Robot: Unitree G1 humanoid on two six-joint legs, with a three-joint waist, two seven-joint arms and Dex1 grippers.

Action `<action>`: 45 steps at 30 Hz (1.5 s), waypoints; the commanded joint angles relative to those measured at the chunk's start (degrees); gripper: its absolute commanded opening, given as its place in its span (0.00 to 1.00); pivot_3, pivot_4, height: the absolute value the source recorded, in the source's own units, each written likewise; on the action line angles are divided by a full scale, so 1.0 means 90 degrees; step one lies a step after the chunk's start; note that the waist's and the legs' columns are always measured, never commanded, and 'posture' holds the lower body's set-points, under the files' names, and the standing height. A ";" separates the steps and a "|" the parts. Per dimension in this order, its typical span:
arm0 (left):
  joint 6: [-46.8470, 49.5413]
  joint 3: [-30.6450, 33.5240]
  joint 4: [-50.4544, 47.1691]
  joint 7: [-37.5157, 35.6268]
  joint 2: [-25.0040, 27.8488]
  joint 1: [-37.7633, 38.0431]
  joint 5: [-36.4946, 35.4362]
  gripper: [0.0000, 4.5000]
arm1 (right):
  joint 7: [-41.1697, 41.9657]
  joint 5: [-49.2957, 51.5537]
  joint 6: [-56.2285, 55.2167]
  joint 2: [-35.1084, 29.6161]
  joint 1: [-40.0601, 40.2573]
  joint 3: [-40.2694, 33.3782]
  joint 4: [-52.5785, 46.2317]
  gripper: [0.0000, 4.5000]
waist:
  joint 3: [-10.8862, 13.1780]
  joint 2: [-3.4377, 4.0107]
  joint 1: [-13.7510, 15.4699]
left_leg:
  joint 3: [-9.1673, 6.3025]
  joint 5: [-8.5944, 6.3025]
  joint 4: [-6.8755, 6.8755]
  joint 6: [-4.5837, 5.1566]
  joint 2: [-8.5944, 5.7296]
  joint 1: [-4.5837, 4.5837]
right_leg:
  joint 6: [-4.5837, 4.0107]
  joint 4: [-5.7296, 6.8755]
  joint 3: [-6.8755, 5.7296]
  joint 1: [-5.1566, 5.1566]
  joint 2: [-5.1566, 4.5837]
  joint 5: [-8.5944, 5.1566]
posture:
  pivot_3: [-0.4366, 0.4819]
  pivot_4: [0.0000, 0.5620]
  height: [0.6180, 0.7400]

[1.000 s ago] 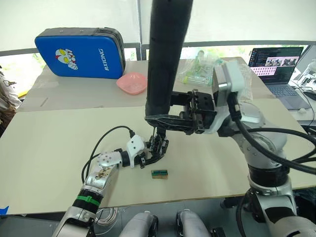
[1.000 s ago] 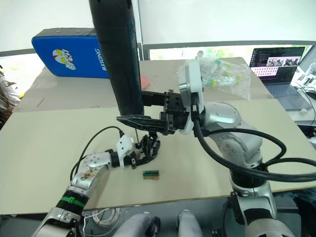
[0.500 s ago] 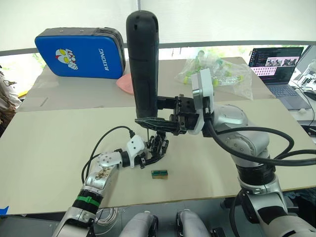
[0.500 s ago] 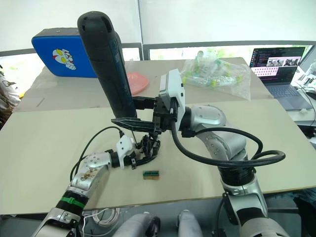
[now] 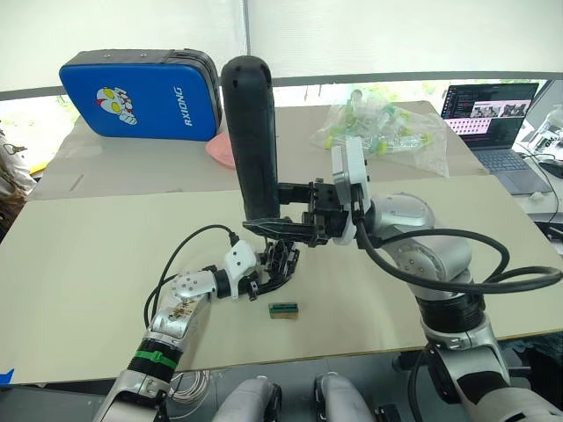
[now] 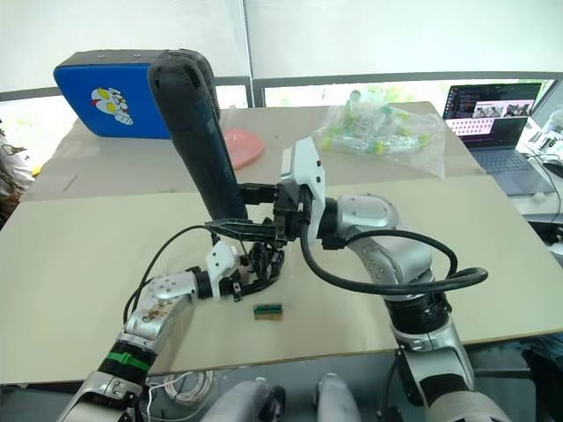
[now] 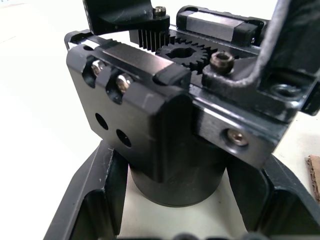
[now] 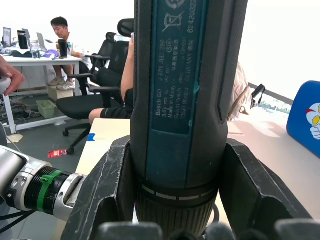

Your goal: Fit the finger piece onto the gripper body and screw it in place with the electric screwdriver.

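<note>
Black blocky gripper body (image 5: pixel 280 262) sits on the beige bench (image 5: pixel 79 264), left gripper (image 5: pixel 261 280) fingers clamped around it. Right gripper (image 5: pixel 274 227) fingers clamp the thick black electric screwdriver (image 5: pixel 250 132) upright above it.

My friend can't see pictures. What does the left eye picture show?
The right gripper holds a big black electric screwdriver upright, its tip over a small black gripper body on the tan table. The left gripper clamps that body from the side. A small green-and-tan block lies nearby.
</note>
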 commanded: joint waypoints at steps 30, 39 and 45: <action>0.0202 -0.0171 0.0201 -0.0114 0.0149 0.0258 0.0141 0.51 | -0.0023 -0.0353 -0.0304 0.0133 -0.0120 0.0003 -0.0182 0.43 | -0.0001 0.0001 -0.0020 | 0.0000 0.0000 -0.0003 -0.0002 0.0002 0.0002 | 0.0000 0.0000 -0.0001 -0.0002 0.0008 0.0000 | 0.48 0.27 1.00; 0.0200 -0.0169 0.0199 -0.0124 0.0165 0.0266 0.0141 0.51 | -0.0033 -0.0356 -0.0250 0.0124 -0.0029 0.0075 -0.0267 0.43 | -0.0001 0.0001 -0.0023 | 0.0000 0.0000 -0.0003 -0.0002 0.0002 0.0002 | 0.0000 0.0000 -0.0001 -0.0003 0.0009 0.0000 | 0.48 0.27 1.00; 0.0191 -0.0165 0.0206 -0.0103 0.0148 0.0280 0.0139 0.51 | -0.0051 -0.0358 -0.0254 0.0123 -0.0009 0.0102 -0.0262 0.43 | -0.0001 0.0001 -0.0024 | 0.0000 0.0000 -0.0004 -0.0002 0.0002 0.0002 | 0.0000 0.0000 -0.0001 -0.0003 0.0009 0.0000 | 0.48 0.27 1.00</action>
